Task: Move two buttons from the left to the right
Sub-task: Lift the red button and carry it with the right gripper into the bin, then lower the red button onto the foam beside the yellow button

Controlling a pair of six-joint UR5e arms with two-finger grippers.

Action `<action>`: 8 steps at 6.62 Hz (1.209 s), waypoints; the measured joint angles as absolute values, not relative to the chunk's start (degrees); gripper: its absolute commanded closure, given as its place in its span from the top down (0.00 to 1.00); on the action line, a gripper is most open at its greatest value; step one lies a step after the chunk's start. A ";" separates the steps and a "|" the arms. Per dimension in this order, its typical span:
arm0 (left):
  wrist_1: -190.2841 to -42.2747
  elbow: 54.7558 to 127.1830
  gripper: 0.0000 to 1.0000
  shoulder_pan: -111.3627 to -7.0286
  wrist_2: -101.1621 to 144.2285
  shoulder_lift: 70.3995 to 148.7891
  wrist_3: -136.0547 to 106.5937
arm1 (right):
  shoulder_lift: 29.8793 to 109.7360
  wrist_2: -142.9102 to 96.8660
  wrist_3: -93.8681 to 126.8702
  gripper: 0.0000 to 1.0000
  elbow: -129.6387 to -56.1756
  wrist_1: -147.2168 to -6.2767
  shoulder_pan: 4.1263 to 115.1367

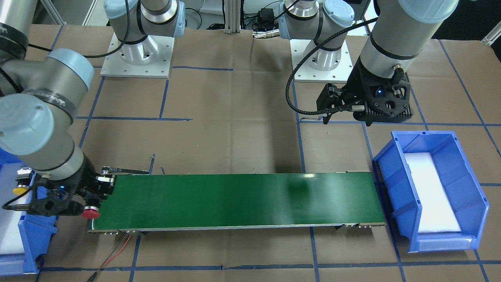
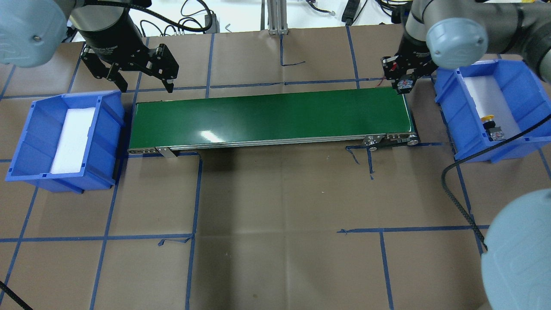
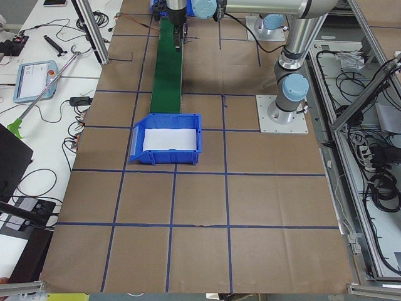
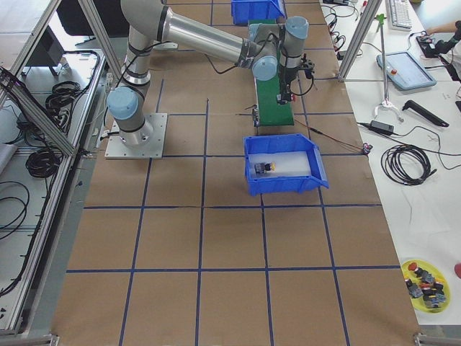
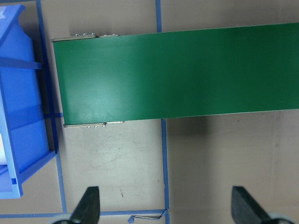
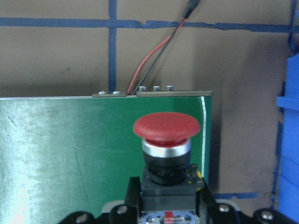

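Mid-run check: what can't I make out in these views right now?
- How the fingers pinch the red button: the right wrist view's bottom edge cuts off most of the right gripper.
- Whether that button touches the belt: the wrist view looks along it, and it is too small in the other views.
- In the front view, the right bin: partly hidden by the right arm and the left edge.

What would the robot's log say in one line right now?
right tool: shut on red button, over belt end | yellow button: in right bin | left tool: open, empty
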State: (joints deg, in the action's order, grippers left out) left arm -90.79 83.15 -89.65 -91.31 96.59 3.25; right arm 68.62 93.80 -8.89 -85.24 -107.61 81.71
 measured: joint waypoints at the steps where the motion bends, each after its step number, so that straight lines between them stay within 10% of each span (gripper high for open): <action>1: -90.79 83.15 1.00 -89.65 -91.32 96.59 3.25 | 69.45 93.72 -14.23 0.05 -83.62 -105.27 76.14; 8: -90.79 83.14 1.00 -89.65 -91.32 96.59 3.25 | 59.44 93.50 -26.80 0.05 -77.74 -105.78 65.32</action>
